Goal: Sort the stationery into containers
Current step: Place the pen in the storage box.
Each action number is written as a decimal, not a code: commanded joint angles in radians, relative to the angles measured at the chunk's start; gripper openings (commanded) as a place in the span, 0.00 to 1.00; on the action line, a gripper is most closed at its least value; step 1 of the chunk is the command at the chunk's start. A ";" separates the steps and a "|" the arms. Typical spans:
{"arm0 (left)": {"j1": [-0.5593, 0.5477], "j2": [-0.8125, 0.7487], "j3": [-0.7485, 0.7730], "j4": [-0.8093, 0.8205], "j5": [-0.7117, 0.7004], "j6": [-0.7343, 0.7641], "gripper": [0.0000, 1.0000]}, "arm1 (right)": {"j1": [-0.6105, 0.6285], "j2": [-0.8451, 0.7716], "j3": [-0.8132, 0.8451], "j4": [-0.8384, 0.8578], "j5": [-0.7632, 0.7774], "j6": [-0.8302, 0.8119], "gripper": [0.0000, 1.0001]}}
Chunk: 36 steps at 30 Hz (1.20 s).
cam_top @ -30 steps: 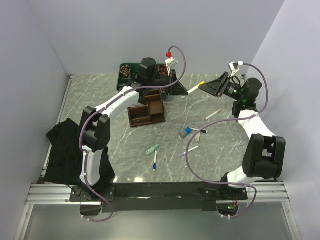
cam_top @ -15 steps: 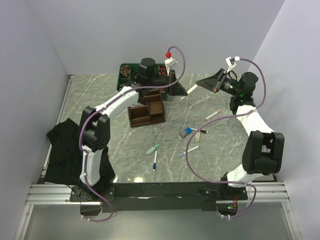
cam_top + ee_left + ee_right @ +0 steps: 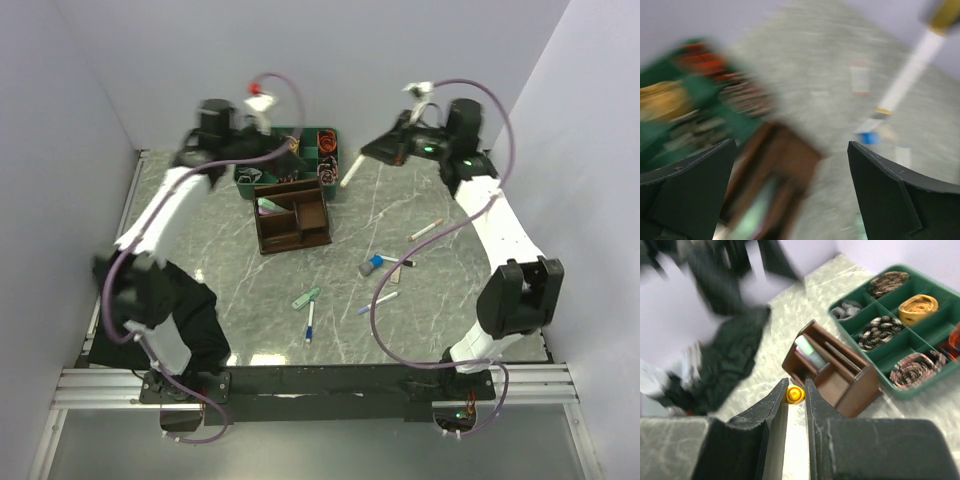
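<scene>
My right gripper (image 3: 370, 152) (image 3: 796, 405) hangs over the back middle of the table, shut on a white marker with a yellow cap (image 3: 350, 171) (image 3: 795, 394). The dark brown organiser (image 3: 292, 218) (image 3: 840, 375) stands below and left of it, with a pale mint and lilac item (image 3: 268, 207) (image 3: 810, 351) in one compartment. The left gripper (image 3: 280, 150) (image 3: 790, 192) is open and empty, raised behind the organiser (image 3: 782, 167); its view is blurred. Loose on the table lie a pink pen (image 3: 427, 230), a grey-blue cylinder (image 3: 369, 266), a mint clip (image 3: 306, 298) and blue pens (image 3: 310, 326).
A green tray (image 3: 245, 178) (image 3: 870, 347) of coiled bands sits behind the organiser against the back wall. A black cloth (image 3: 135, 290) (image 3: 735, 352) is heaped at the left edge. Grey walls close in the table on three sides.
The left arm has swung up and left, away from the organiser, and its jaws have opened. The right gripper closed on the marker and has carried it left towards the back middle.
</scene>
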 commanded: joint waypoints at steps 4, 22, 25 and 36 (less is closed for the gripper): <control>0.202 -0.361 -0.329 0.040 -0.575 0.174 0.99 | 0.284 0.157 0.238 -0.523 0.261 -0.642 0.02; 0.413 -0.590 -0.580 0.057 -0.565 0.101 1.00 | 0.534 0.379 0.410 -0.567 0.453 -0.946 0.00; 0.416 -0.599 -0.592 0.063 -0.555 0.091 0.99 | 0.537 0.378 0.420 -0.586 0.418 -0.936 0.00; 0.427 -0.611 -0.617 0.080 -0.524 0.058 0.99 | 0.565 0.459 0.530 -0.553 0.372 -0.872 0.00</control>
